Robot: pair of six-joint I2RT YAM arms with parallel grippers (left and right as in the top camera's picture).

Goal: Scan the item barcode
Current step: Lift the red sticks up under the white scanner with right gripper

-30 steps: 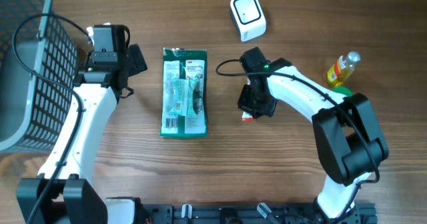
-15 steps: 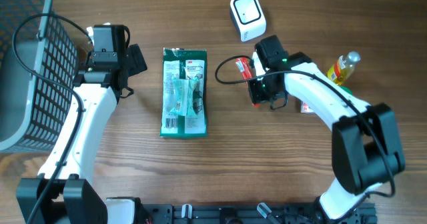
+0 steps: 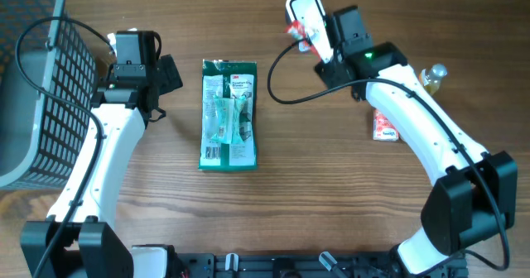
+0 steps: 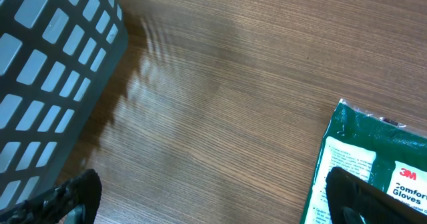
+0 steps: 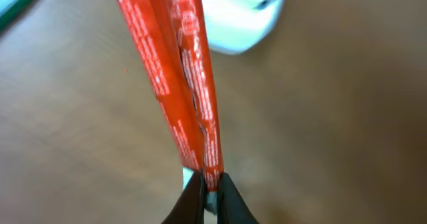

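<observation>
The right gripper (image 5: 208, 194) is pinched shut on a thin red packet (image 5: 175, 71). It holds the packet by one end, and the packet sticks up between the two fingers. From above, the red packet sits right over the white scanner (image 3: 303, 7) at the far side of the table (image 3: 331, 195). In the right wrist view the scanner is a blurry white shape behind the packet.

The left gripper (image 4: 213, 207) is open wide and holds nothing. One dark fingertip (image 4: 70, 197) shows in each bottom corner of its view. It hangs over bare wood, between the grey basket (image 3: 37, 88) and a green pack of gloves (image 3: 229, 114). The green pack lies flat in the middle of the table.

A small red and white pack (image 3: 383, 127) lies on the table by the right arm. A yellow bottle (image 3: 429, 78) peeks out from behind that arm.
</observation>
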